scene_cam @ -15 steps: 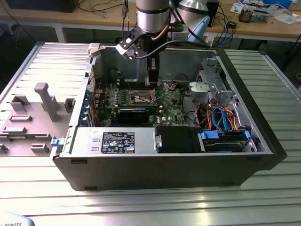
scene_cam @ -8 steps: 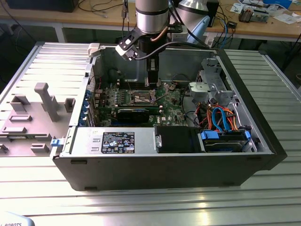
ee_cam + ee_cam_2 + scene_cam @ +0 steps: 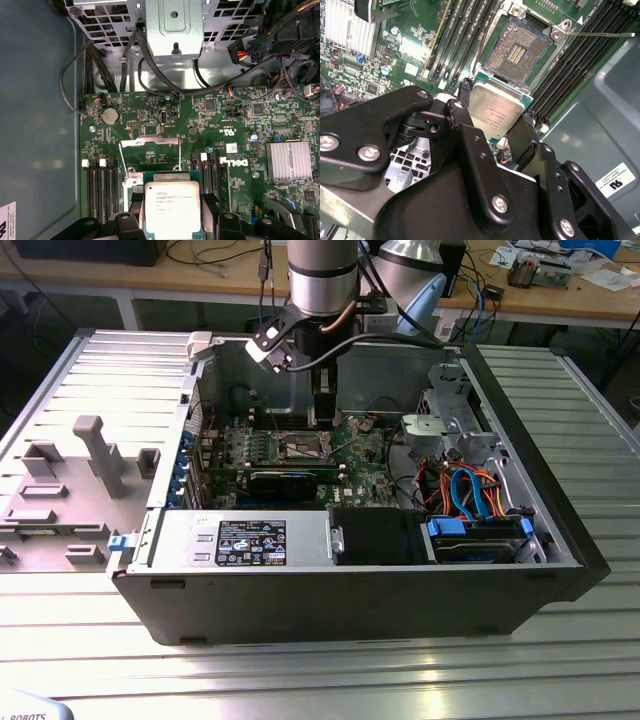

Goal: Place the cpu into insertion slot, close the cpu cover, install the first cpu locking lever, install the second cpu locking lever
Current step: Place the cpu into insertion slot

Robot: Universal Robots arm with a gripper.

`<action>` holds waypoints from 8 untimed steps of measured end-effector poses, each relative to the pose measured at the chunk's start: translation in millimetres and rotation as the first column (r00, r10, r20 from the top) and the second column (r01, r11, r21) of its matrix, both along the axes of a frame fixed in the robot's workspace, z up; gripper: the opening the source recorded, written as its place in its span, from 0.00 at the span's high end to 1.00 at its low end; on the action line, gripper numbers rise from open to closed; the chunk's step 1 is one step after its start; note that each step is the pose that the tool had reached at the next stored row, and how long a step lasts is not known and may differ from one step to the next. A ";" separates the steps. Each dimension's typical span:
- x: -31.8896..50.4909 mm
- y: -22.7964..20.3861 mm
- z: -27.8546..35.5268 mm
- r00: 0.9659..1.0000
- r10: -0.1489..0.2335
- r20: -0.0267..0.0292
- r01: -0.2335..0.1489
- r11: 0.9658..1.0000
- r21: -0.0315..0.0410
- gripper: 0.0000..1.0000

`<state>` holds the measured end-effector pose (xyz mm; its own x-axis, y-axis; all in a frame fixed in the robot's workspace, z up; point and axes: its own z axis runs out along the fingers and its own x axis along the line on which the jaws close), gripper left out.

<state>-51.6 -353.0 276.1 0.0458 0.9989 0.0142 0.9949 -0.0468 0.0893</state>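
Observation:
My gripper (image 3: 495,114) is shut on the cpu (image 3: 496,110), a flat square chip with a silver-grey top, with one black finger (image 3: 464,94) on each of two opposite edges. The chip hangs a little above the green board, beside the insertion slot (image 3: 519,49) and not in it. The slot lies open, its dark pin field bare inside a metal rim. In the first wrist view the cpu (image 3: 171,206) sits between the fingertips, and the silvery cpu cover (image 3: 150,142) stands raised beyond it. A thin locking lever (image 3: 600,35) sticks out from the slot's corner. In the exterior view the gripper (image 3: 322,420) is inside the open computer case, above the slot (image 3: 303,447).
Long black memory slots (image 3: 465,35) flank the socket on both sides. A finned heatsink (image 3: 290,160) is close by. A metal drive cage (image 3: 172,25) and cable bundles (image 3: 260,50) lie past the board. The case also holds a power supply (image 3: 240,540) and drives (image 3: 480,525).

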 end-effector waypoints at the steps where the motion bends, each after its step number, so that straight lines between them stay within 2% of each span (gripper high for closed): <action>1: 0.0 0.0 -0.2 1.000 0.000 0.000 0.000 1.000 0.000 0.46; 8: 0.0 0.0 -1.2 1.000 0.000 0.000 0.000 1.000 0.000 0.46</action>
<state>-51.6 -353.0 274.9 0.0457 0.9989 0.0142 0.9949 -0.0468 0.0892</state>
